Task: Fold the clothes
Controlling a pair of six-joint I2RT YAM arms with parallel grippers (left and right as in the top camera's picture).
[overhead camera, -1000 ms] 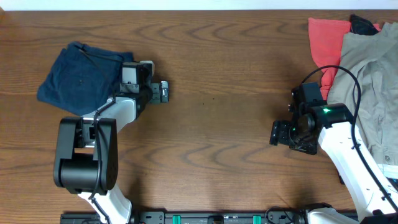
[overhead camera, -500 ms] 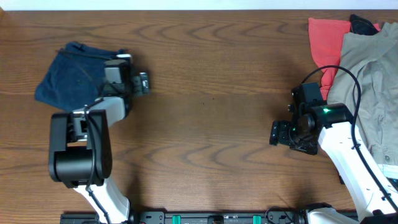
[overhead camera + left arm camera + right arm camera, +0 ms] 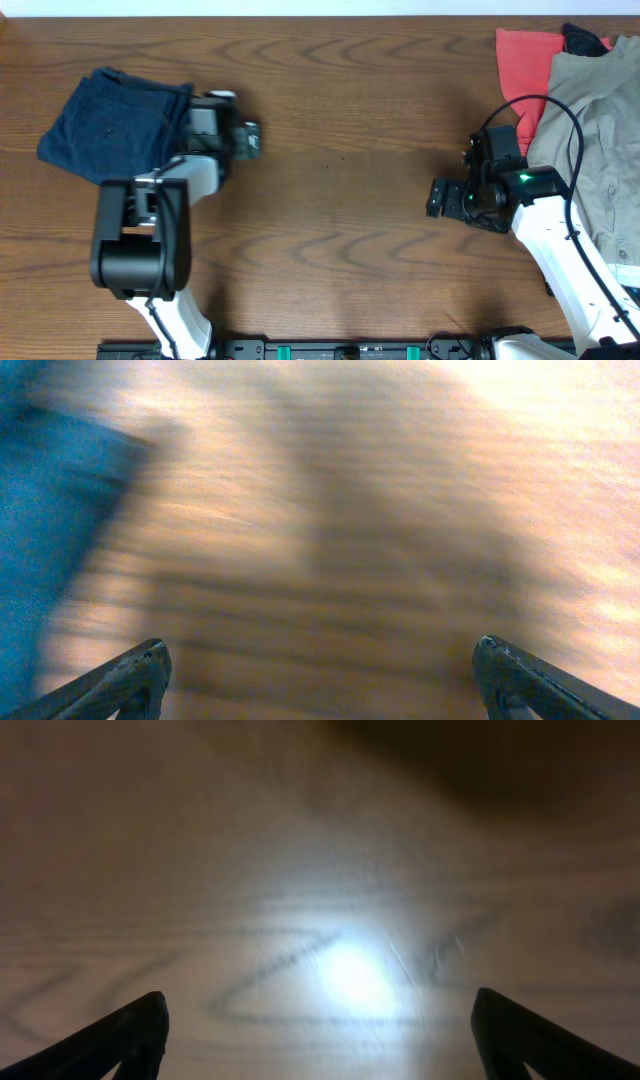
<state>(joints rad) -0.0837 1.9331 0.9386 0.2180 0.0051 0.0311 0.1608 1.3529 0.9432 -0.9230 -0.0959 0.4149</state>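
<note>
- Far left of the table point(image 3: 350, 100): the clothes point(image 3: 110, 125), a pair of dark navy shorts, folded into a compact rectangle and lying flat on the wood.
- Just right of that rectangle, close against its edge: the left gripper point(image 3: 250, 140), pointing away from the cloth toward the table's middle and holding nothing.
- Through the left wrist camera: jaws of the left gripper point(image 3: 320, 660) spread wide, only wood grain between them. Blue of the clothes point(image 3: 45, 520) at the left border, apart from both fingertips. Heavily blurred throughout.
- Right of centre: the right gripper point(image 3: 437, 197), over bare wood, pointing left, well apart from the shorts.
- Through the right wrist camera: jaws of the right gripper point(image 3: 320, 1010) likewise spread wide, gripping nothing, with a bright glare spot on the wood between the tips.
- Far right, at the table's top corner: a coral-red cloth point(image 3: 525, 60), partly covered by a khaki-beige garment point(image 3: 600, 120) running down the right edge. A black cable point(image 3: 560, 115) looping over the right arm beside them.
</note>
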